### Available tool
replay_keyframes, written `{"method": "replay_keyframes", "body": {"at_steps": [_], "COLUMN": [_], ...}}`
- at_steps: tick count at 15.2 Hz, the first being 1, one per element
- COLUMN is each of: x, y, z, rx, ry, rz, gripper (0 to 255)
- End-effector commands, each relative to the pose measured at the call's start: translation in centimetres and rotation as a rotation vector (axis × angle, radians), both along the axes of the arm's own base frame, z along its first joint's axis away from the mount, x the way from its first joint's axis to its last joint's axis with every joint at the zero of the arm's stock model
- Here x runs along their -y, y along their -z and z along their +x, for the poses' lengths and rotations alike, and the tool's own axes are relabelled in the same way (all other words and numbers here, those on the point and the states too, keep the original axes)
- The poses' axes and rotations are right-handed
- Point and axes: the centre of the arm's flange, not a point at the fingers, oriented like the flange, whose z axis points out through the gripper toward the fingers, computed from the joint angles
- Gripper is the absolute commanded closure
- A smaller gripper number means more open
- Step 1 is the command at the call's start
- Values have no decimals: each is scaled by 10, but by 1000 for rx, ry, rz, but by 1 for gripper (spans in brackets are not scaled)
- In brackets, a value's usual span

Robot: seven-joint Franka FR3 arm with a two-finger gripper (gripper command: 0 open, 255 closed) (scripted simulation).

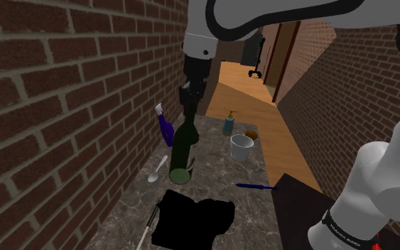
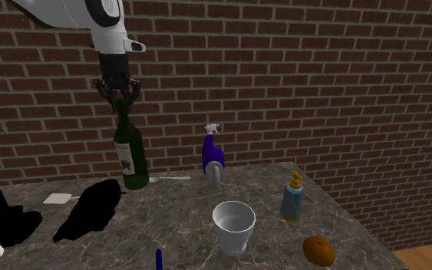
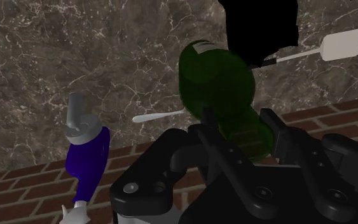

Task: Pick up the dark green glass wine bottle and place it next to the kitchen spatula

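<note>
In the shoulder view a dark marbled worktop (image 1: 212, 177) runs along a red-brown brick wall (image 1: 63, 106). Past its far end, at one o'clock, a corridor with a wooden floor (image 1: 242, 82) leads off between more brick. The dark green wine bottle (image 1: 183, 150) is near the middle of the worktop, with the fingers (image 1: 188, 105) clenched on its neck from above. I cannot tell whether its base touches the marble. Just beside it at eleven o'clock is a purple spray bottle (image 1: 165, 129). A white cup (image 1: 241, 147) stands at three o'clock. A blue soap dispenser (image 1: 228, 124) and an orange (image 1: 251, 134) sit at two o'clock. A spoon (image 1: 157, 170) lies at eight o'clock and a blue pen (image 1: 255, 186) at four. At six o'clock a flat black shape (image 1: 191, 220) covers the marble, and the spatula (image 1: 150, 226) shows as a thin pale line along its edge.

In the second exterior view the brick wall closes the back. The bottle is at ten o'clock in the picture. The spatula's white blade lies at eight o'clock from it, and the black shape is near it at seven. The spray bottle is at three o'clock from the bottle. The cup, dispenser and orange are well apart from it, towards four.

In the wrist view the fingers clasp the green neck over the marble. The spoon lies between the bottle and the spray bottle. The spatula's handle runs in under the black shape.
</note>
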Motion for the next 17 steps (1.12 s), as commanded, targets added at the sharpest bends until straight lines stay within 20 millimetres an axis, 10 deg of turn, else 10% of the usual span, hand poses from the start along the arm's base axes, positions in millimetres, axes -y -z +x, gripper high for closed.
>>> {"method": "replay_keyframes", "body": {"at_steps": [1, 17], "x": [-23, -209], "y": [2, 1], "z": [-17, -119], "rx": [0, 0], "ry": [1, 1], "rz": [0, 0], "gripper": [255, 255]}}
